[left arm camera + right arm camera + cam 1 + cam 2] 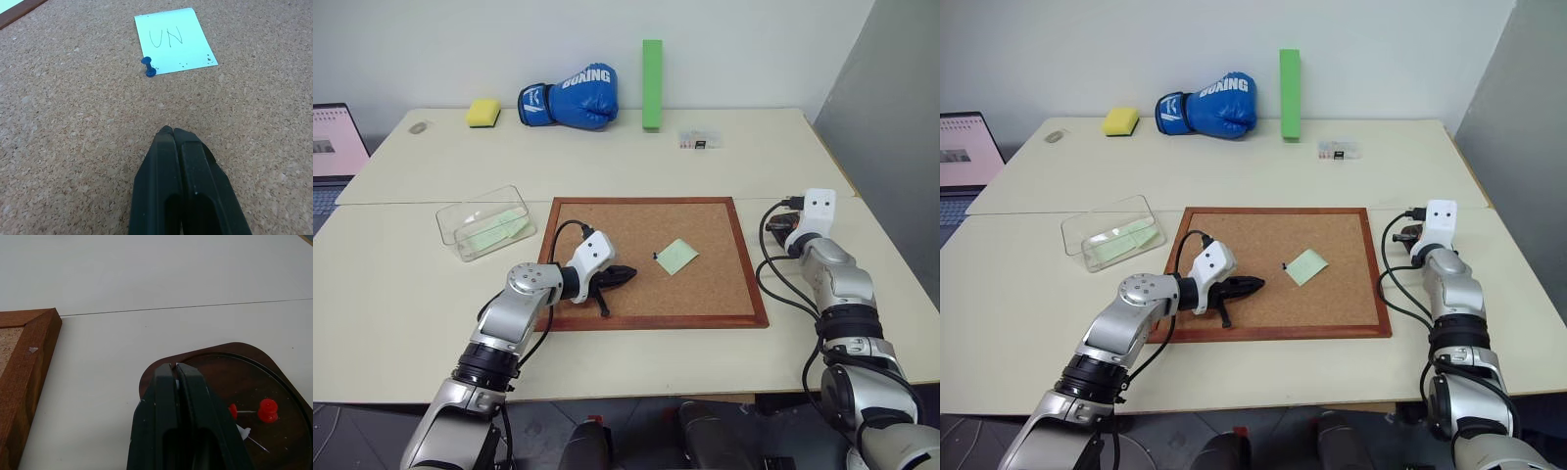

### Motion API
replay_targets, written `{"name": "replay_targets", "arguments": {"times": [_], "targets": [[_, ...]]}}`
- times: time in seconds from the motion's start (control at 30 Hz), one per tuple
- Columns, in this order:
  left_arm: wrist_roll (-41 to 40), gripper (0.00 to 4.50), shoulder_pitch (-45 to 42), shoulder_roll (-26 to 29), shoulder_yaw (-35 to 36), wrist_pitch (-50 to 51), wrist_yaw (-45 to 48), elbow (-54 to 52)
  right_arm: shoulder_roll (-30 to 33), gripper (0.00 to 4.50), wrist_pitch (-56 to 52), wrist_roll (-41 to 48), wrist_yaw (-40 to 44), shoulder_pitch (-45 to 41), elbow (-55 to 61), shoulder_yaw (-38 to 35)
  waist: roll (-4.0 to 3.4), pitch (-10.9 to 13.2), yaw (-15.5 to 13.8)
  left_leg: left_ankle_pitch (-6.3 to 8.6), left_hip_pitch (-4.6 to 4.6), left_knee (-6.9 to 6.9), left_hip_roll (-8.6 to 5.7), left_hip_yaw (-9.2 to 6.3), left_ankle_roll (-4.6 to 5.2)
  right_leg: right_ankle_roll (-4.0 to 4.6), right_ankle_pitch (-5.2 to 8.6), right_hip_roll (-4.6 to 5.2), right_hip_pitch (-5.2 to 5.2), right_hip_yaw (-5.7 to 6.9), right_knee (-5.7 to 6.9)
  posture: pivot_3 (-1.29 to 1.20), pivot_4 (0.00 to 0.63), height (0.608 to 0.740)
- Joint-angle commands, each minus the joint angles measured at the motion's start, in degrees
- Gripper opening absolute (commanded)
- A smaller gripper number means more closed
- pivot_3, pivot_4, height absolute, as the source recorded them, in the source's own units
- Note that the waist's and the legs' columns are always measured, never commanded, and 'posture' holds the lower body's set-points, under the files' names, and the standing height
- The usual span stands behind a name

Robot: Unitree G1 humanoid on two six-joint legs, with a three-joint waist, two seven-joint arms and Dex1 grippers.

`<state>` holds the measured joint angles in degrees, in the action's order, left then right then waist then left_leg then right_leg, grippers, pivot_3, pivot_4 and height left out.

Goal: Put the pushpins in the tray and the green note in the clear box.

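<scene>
- Resting on the cork board (705,284), the left gripper (171,131) has its two black fingers pressed together with nothing between them, pointing toward the green note (676,257).
- The green note lies flat on the cork board with a handwritten mark on it; a blue pushpin (148,67) stands at its corner, just touching the paper edge.
- The right gripper (174,366) hovers over the near rim of the tray (220,367), fingers nearly together, holding a pushpin.
- The tray sits on the table (411,294), just beside the right edge of the cork board frame. Inside it lie a red pushpin (267,410) and a second red pin (234,411), close to each other.
- The clear box (485,221) stands on the table left of the cork board, holding pale green paper slips (499,230).
</scene>
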<state>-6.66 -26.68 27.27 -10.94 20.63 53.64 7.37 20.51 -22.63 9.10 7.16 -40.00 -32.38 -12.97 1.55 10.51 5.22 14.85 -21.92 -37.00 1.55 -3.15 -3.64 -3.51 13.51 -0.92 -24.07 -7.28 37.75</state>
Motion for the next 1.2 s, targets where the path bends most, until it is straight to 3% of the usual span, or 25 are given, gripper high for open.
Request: {"name": "replay_targets", "arguments": {"times": [0.03, 0.5, 0.77, 1.2], "targets": [[0.3, 0.00, 0.2, 0.1, -1.2, 0.2, 0.6, 0.8, 0.4, 0.75, 1.8, 0.4, -0.5, -1.6, 2.4, -1.0, 0.00, 0.0, 0.0, 0.00, 0.00, 0.00, 0.00, 0.00, 0.00, 0.00, 0.00, 0.00, 0.00, 0.00, 0.00, 0.00, 0.150, 0.740], [0.3, 0.00, -0.2, -0.3, -1.2, 0.1, 0.8, 1.2, 0.8, 3.64, 6.3, 0.1, -0.5, -4.4, 3.6, -0.7, 0.00, 0.0, 0.0, 0.00, -0.01, 0.01, 0.00, 0.00, 0.00, 0.00, 0.00, 0.00, 0.00, 0.00, -0.01, 0.00, 0.150, 0.740], [0.3, 0.00, 0.0, -0.4, -1.2, 0.2, 0.9, 1.0, -0.1, 3.64, 8.9, 1.8, 4.3, -6.0, 7.0, 0.5, 0.00, 0.0, -0.1, 0.00, -0.01, 0.00, 0.00, -0.01, 0.00, 0.00, 0.00, 0.00, 0.00, 0.01, -0.01, 0.00, 0.150, 0.740], [0.2, 0.00, 1.0, 0.9, -1.3, 0.7, 2.1, 0.2, 0.9, 3.64, -3.5, 9.4, 32.6, 5.5, 31.0, 17.4, -0.01, 0.0, -0.2, 0.00, -0.05, 0.00, 0.01, -0.08, 0.00, 0.00, 0.01, 0.00, -0.01, 0.08, -0.02, 0.00, 0.150, 0.740]]}}
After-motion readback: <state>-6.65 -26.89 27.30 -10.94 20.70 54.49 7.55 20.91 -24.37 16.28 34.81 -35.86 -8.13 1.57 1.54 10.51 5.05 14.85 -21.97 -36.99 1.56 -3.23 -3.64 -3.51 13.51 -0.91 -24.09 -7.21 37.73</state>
